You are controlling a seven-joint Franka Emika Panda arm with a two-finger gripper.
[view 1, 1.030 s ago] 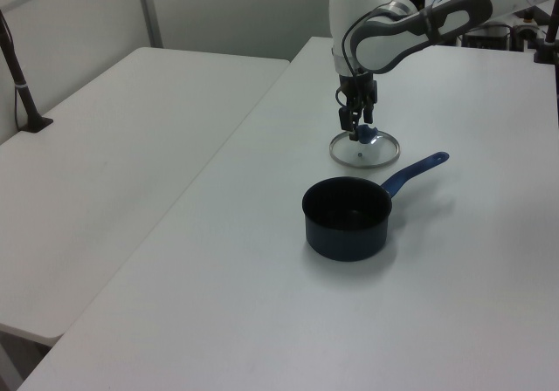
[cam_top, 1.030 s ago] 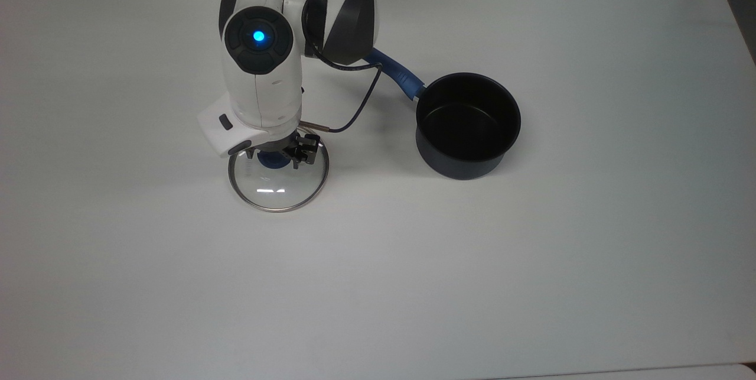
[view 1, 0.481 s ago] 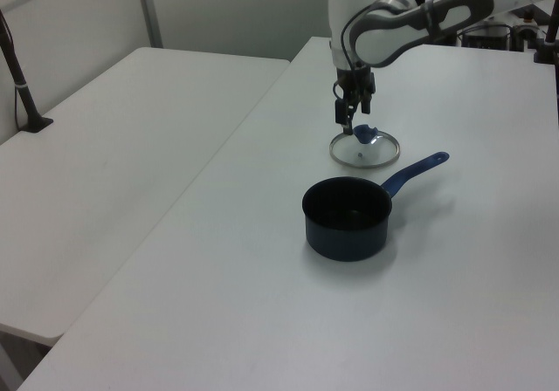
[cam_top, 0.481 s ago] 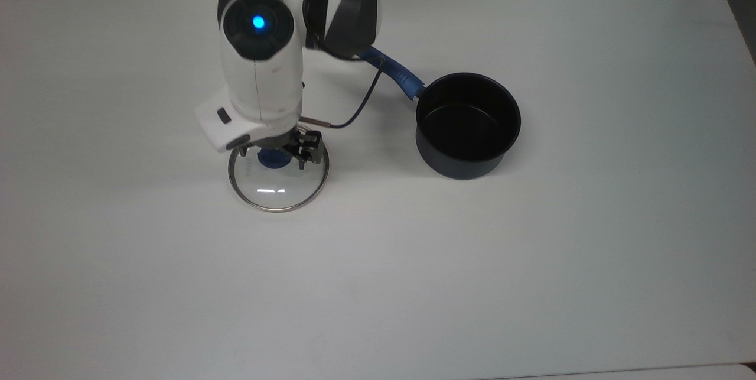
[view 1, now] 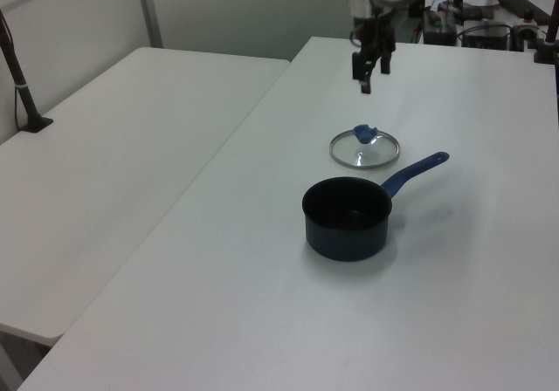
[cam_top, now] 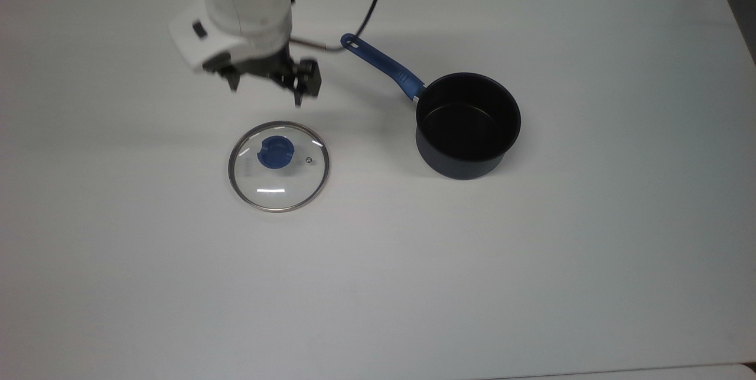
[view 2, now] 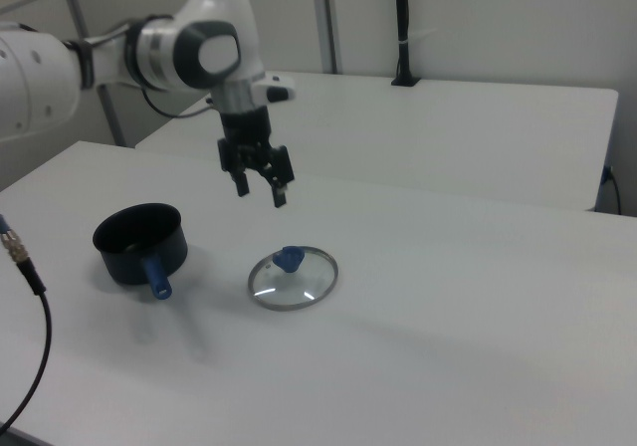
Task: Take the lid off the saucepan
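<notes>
Lid (cam_top: 278, 165) off saucepan (cam_top: 468, 124); tool (view 2: 260, 188) spread, empty.

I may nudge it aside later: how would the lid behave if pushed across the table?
The lid lies flat on its metal rim, so it would likely slide, not roll. It looks like rigid glass, probably fragile at an edge drop. Its knob gives the better grip.

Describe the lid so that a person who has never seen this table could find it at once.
On the large white table, find the dark saucepan with the long blue handle. The lid lies flat on the table to the top view's left of it, apart from the pan, with the open tool raised above the table, clear of it. It is the only clear glass disc, with a thin metal rim and a blue knob at its centre.
</notes>
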